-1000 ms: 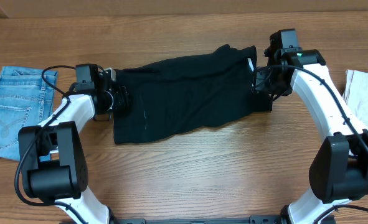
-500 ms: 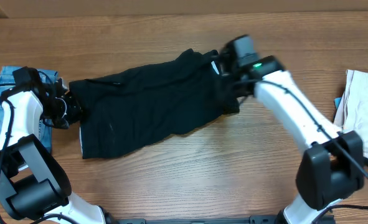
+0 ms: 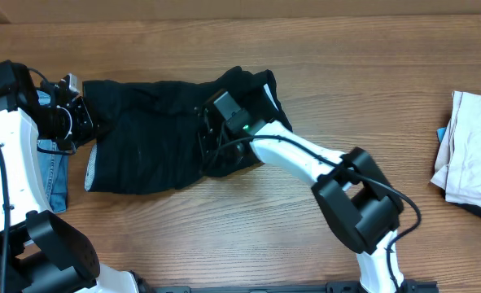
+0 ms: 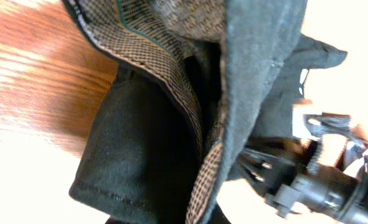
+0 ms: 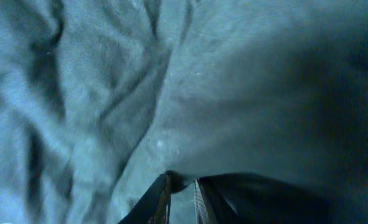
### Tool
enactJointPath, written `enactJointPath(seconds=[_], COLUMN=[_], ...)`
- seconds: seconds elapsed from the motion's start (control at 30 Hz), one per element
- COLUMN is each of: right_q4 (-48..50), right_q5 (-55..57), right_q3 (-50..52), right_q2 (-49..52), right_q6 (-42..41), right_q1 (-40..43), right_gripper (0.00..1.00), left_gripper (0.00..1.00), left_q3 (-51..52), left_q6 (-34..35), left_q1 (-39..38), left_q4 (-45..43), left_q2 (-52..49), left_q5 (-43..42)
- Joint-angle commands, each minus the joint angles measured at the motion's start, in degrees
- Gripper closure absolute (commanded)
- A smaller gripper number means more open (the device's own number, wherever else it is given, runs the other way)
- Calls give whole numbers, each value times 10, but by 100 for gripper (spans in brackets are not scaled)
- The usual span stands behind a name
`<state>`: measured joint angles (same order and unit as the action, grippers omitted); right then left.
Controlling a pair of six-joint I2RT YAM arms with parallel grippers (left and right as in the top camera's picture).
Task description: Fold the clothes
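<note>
Clothes (image 3: 146, 142), checked weave (left wrist only)

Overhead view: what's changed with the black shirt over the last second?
Both grippers closed on the black garment, the left on its left end, the right on its middle. The right gripper moved left to the middle; the left gripper dragged its end further left. The jeans and white garments stayed put.

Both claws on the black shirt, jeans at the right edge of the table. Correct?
No. The jeans lie at the left edge, partly hidden by the left arm; the overhead view shows it. The right edge holds a whitish pile. The left claw and right claw are both on the black shirt.
</note>
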<state>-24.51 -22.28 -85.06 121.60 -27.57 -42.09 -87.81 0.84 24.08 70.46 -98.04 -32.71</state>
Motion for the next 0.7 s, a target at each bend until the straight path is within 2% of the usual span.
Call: enactJointPath(seconds=[0.0,0.17,0.23,0.4,0.47,0.57,0.63,0.67], right_q4=[28,39,62,76,78,58,-4,-67], right_q5=[-8,-11,-27,-35,-35,-35,-19,32], right_q3=[-8,-8,-8,-8,-8,-20,-44,-65], right_q2=[0,31,43,44,44,34,5,-22], right_q6=[-10,-29,-29,-29,-29,-27,0,11], right_q1=[-7,-32,-49,-71,-75,-67,-46,-26], right_gripper=[83,83,83,82,82,79,78,77], left_gripper=[96,96,96,96,96,96,96,96], left_q3=[-15,-23,-37,-97,-113,-114,-114,-114], left_q6=[-18,-17,-17,-4,0,0,0,0], left_q1=[-2,-1,-1,0,0,0,0,0], left_q4=[14,16,23,31,31,45,49,47], left_q2=[16,23,25,26,26,25,25,26], left_q5=[-35,-108,-110,-204,-207,-167,-135,-125])
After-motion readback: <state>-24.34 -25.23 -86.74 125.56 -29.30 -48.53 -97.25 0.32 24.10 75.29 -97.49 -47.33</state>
